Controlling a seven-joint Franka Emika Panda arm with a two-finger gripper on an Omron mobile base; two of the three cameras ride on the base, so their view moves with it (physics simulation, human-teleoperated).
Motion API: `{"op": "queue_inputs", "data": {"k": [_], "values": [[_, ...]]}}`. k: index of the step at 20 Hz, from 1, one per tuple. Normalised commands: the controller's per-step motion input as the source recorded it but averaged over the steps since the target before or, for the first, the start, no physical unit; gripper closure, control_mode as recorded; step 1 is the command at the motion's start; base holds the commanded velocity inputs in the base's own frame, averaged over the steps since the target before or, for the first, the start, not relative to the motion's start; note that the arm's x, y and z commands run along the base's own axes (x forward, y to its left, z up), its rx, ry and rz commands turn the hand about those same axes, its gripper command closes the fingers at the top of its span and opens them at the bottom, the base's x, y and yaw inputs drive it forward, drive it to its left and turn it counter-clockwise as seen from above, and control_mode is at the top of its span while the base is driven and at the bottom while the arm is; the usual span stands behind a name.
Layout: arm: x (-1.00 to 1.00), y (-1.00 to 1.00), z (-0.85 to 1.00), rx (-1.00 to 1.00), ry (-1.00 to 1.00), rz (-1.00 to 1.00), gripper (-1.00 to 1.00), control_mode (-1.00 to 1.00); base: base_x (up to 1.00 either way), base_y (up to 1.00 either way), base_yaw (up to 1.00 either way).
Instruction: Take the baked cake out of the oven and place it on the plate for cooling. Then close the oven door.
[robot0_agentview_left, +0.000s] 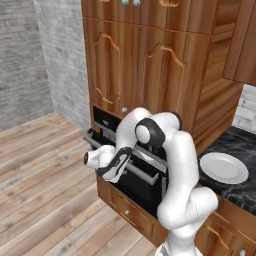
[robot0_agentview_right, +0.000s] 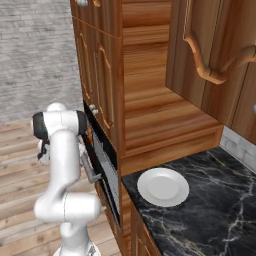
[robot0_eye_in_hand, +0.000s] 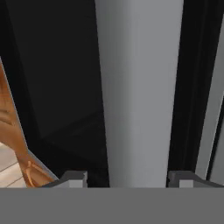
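Oven door (robot0_agentview_left: 131, 176) black w/ silver-grey bar handle (robot0_eye_in_hand: 138, 92); plate (robot0_agentview_right: 163, 186) plain white; counter (robot0_agentview_right: 220, 210) black marble w/ thin white veins; cabinets (robot0_agentview_left: 145, 65) reddish-brown wood grain; floor (robot0_agentview_left: 45, 190) pale wood planks; wall (robot0_agentview_right: 35, 55) grey brick; arm (robot0_agentview_left: 180, 165) white w/ dark joints

oven door (robot0_agentview_left: 137, 181): glossy black | handle (robot0_eye_in_hand: 139, 92): matt silver (smooth) | cabinets (robot0_agentview_left: 145, 70): varnished wood | counter (robot0_agentview_right: 210, 200): polished marble
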Motion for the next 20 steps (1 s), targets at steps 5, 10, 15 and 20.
{"op": "queue_inputs", "data": {"k": [5,10,15,20], "values": [[-0.85,1.0,-0.9,-0.02,0.0,0.0,1.0,-1.0,0.0,0.0,0.0],[-0.78,0.99,-0.99,-0.01,0.0,0.0,1.0,-1.0,0.0,0.0,0.0],[-0.66,0.83,-1.0,0.0,0.0,0.0,1.0,-1.0,0.0,0.0,0.0],[-0.6,0.53,-0.81,0.0,0.0,0.0,-1.0,-1.0,0.0,0.0,0.0]]}}
